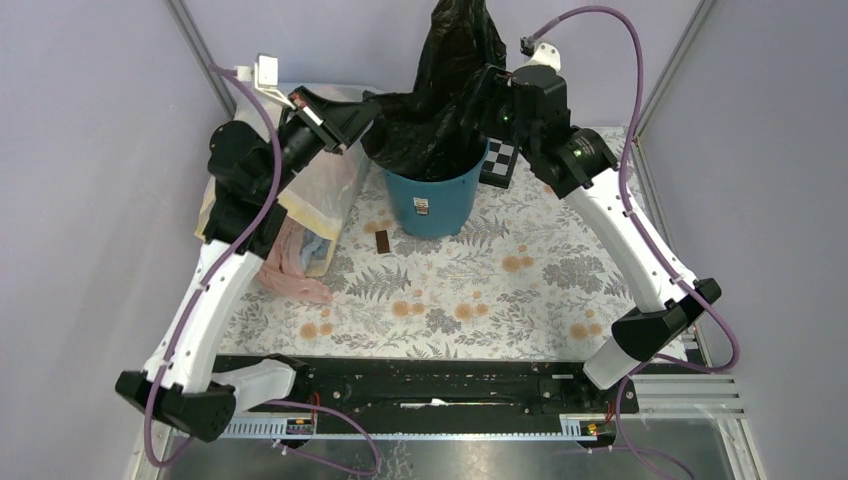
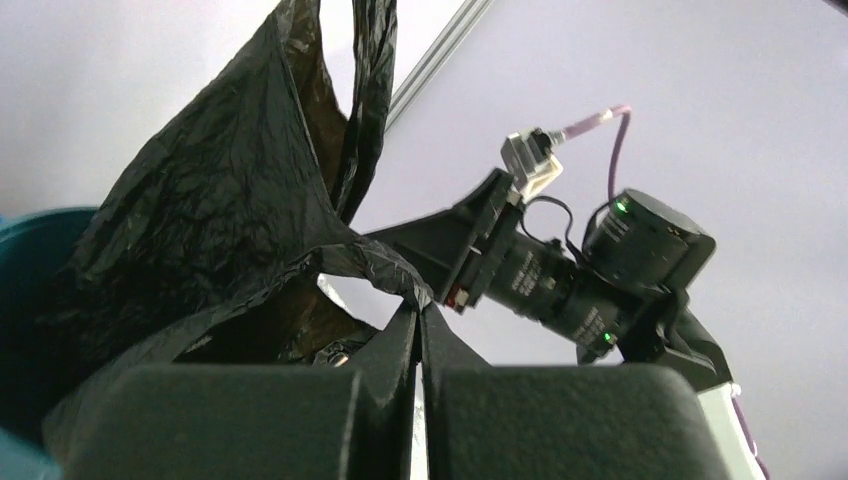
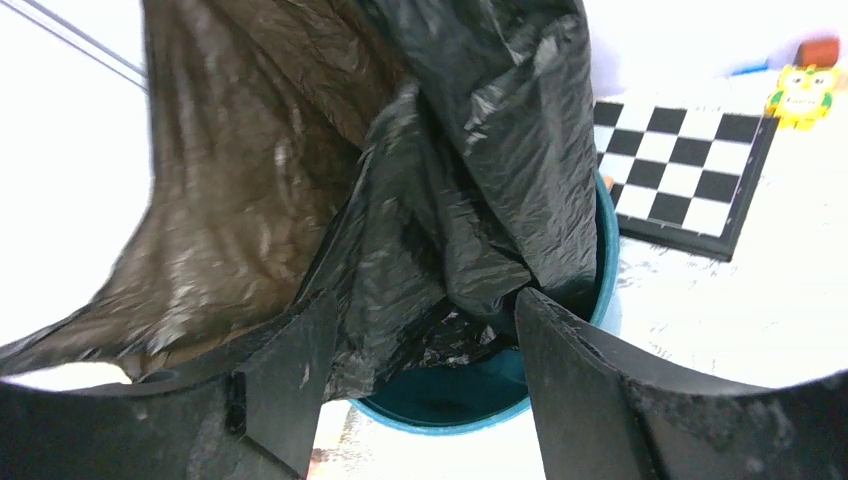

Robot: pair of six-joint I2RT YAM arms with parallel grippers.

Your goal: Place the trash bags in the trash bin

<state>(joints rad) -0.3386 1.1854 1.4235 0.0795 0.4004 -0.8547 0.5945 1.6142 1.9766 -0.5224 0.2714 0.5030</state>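
Observation:
The black trash bag [image 1: 445, 90] stands up out of the teal trash bin [image 1: 432, 200], its lower part draped inside. My left gripper [image 1: 362, 118] reaches in from the left and is shut on a stretched edge of the bag [image 2: 220, 220]; the fingertips [image 2: 408, 335] pinch the plastic tight. At the bag's right side my right gripper [image 1: 487, 100] is open. In the right wrist view its jaws [image 3: 425, 330] stand wide apart above the bin's rim [image 3: 603, 260], with loose folds of the bag [image 3: 450, 150] hanging between and beyond them, nothing clamped.
A big translucent bag of clothes [image 1: 322, 195] and a pink cloth [image 1: 290, 268] lie left of the bin under the left arm. A small brown piece [image 1: 383, 242] lies in front of the bin. A checkerboard tile [image 1: 500, 160] sits right of it, with a yellow toy [image 3: 803, 95] beyond.

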